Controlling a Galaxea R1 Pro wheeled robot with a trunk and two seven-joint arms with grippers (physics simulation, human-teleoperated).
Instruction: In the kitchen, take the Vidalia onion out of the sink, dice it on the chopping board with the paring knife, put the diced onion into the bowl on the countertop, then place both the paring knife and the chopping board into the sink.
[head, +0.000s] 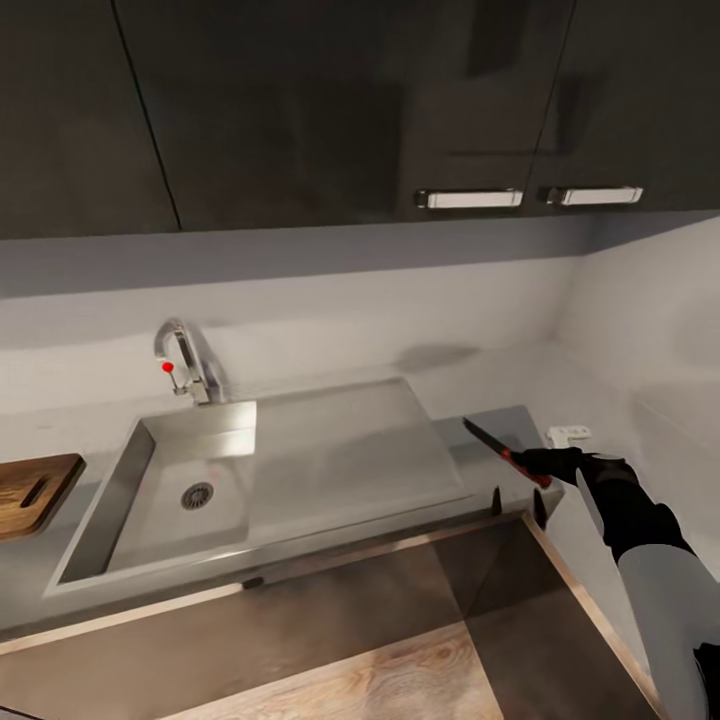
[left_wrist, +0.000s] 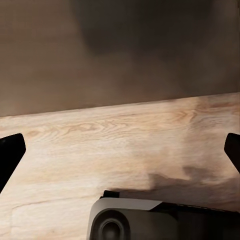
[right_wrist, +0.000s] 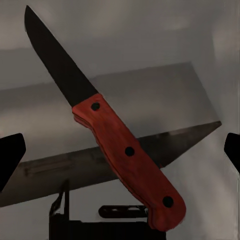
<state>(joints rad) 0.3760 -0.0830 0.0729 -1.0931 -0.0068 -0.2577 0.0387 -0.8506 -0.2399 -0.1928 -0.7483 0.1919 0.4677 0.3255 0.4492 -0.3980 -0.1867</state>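
From your head camera you've got the sink dead ahead, set into a pale grey counter under glossy dark wall cabinets with two light handles. The basin with its round drain sits on the left, the flat drainboard on the right, and the chrome tap with the red knob stands at the back rim. The chopping board pokes in at the left edge, lying flat on the counter close beside the basin. Your right gripper holds the paring knife off the drainboard's right corner, blade pointing up and left.

Left wrist cam: light wood floor, and the left gripper's fingertips sit wide apart.

Right wrist cam: the knife's red handle runs diagonally over the sink edge. The right fingertips look spread at the frame edges, so the actual grip isn't clear here.
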